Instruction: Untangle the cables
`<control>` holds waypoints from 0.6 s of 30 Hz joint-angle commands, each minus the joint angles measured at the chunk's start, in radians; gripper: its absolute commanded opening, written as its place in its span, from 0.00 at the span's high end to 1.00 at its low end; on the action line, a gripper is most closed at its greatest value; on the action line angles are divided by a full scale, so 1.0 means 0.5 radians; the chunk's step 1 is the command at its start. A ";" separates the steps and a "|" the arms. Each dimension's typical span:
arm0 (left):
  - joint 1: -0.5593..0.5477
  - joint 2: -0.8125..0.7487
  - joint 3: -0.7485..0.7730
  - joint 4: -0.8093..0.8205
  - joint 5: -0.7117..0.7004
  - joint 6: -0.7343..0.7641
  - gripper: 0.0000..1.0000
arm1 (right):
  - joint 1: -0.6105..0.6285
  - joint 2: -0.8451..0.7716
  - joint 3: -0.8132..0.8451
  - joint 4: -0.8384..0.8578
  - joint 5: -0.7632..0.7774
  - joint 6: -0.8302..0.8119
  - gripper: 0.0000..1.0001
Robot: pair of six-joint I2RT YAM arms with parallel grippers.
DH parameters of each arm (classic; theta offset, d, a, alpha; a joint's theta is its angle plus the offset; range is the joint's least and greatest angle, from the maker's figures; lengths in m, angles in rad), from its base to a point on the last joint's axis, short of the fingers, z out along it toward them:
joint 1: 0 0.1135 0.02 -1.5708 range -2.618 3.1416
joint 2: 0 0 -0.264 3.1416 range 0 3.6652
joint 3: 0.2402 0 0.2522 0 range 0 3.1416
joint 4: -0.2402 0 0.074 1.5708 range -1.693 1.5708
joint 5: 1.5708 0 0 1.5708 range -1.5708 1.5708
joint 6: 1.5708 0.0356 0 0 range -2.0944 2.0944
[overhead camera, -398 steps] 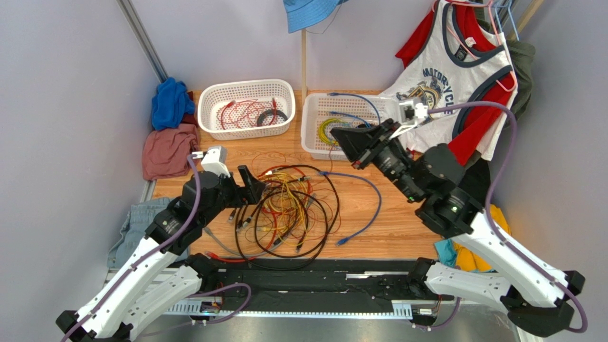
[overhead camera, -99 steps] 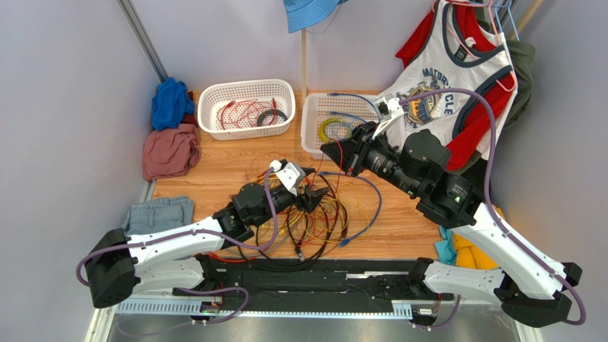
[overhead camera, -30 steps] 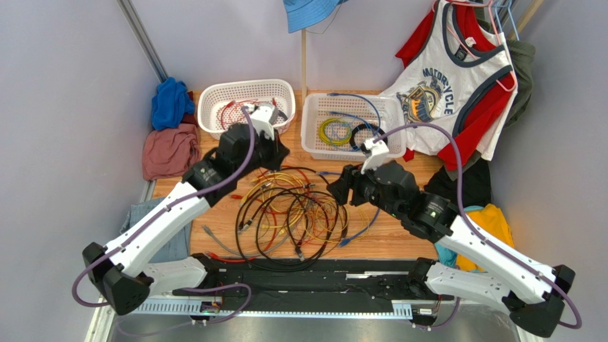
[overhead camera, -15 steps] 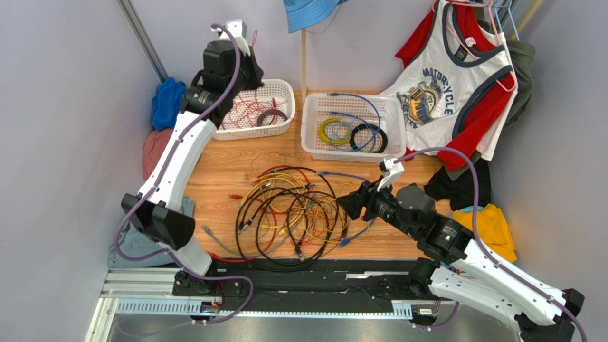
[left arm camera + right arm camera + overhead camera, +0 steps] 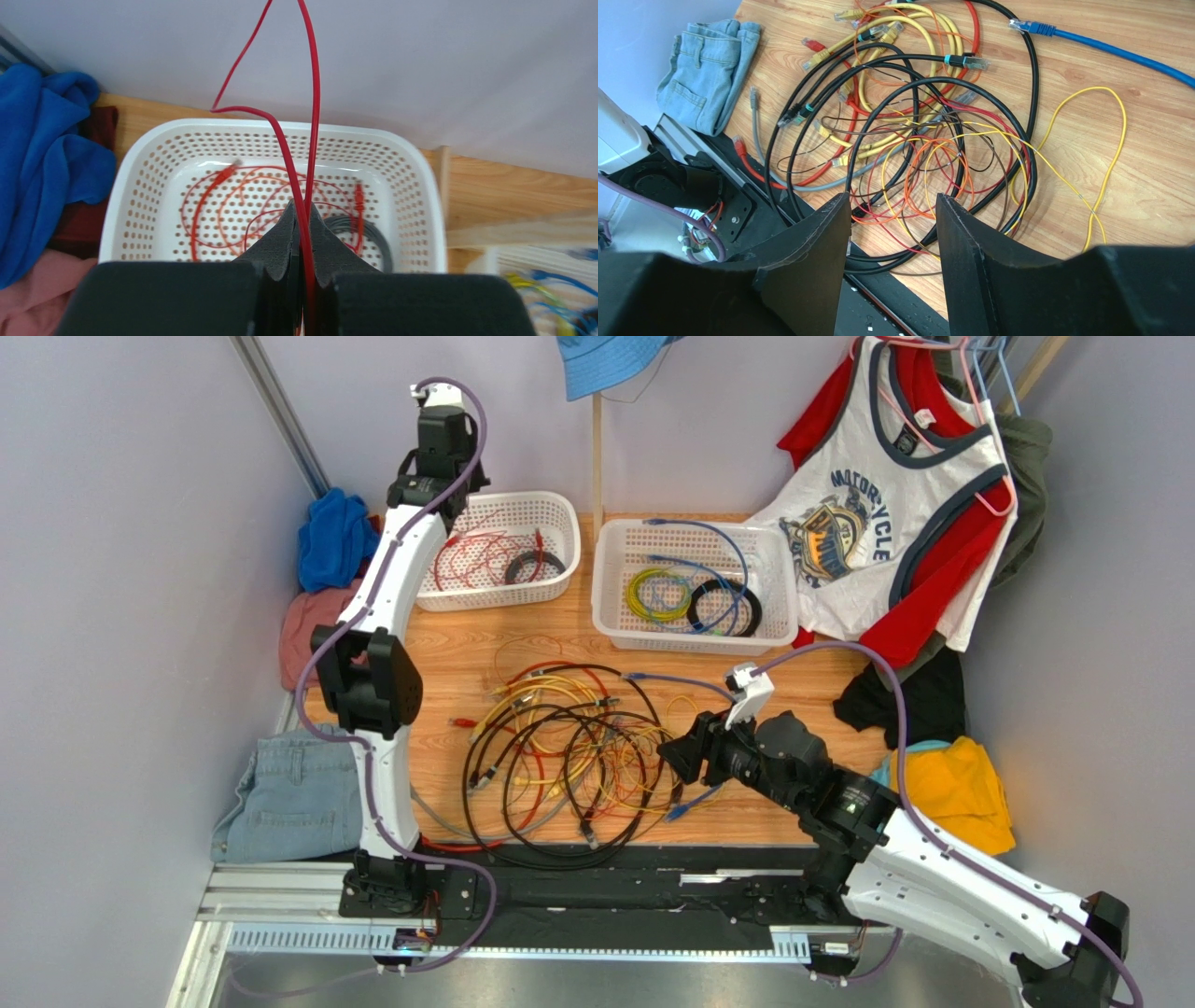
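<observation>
The cables lie tangled on the wooden table: black, yellow, orange and red loops, with a blue cable trailing off to the right. High over the left white basket, my left gripper is shut on a thin red cable. That cable runs up out of the left wrist view. More red cable and a black coil lie in the basket below. My right gripper hangs open well above the right edge of the tangle, with nothing between its fingers.
The right white basket holds yellow-green and black coils and a blue cable. Blue cloth, pink cloth and jeans lie at the left. A jersey hangs at the right. A black rail runs along the near edge.
My left arm has swung up and back from the tangle to above the left basket, carrying the red cable. My right gripper has come down toward the tangle's right edge, its jaws wider.
</observation>
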 commanded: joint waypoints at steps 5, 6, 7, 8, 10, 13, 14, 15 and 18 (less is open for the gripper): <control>0.082 0.201 0.184 0.061 -0.196 0.040 0.47 | -0.005 0.062 -0.003 0.139 0.057 -0.033 0.48; 0.082 0.188 0.169 0.043 -0.192 0.024 0.20 | -0.005 0.066 0.000 0.133 0.054 -0.036 0.49; 0.082 0.161 0.147 0.039 -0.189 -0.003 0.01 | -0.005 0.066 0.003 0.127 0.060 -0.042 0.49; 0.082 0.073 0.053 0.057 -0.171 -0.052 0.01 | -0.005 0.059 0.006 0.124 0.066 -0.039 0.49; 0.070 -0.044 -0.076 0.168 -0.137 -0.080 0.01 | -0.005 0.041 0.009 0.124 0.078 -0.024 0.49; 0.030 -0.253 -0.245 0.184 -0.116 -0.089 0.01 | -0.005 0.017 0.021 0.109 0.072 0.010 0.49; 0.015 -0.345 -0.264 0.132 -0.106 -0.089 0.01 | -0.005 0.010 0.030 0.100 0.066 0.022 0.49; -0.019 -0.400 -0.291 0.095 -0.103 -0.101 0.01 | -0.005 0.001 0.037 0.084 0.063 0.028 0.49; -0.117 -0.688 -0.557 0.027 0.025 -0.175 0.01 | -0.005 -0.054 0.058 0.041 0.054 0.034 0.50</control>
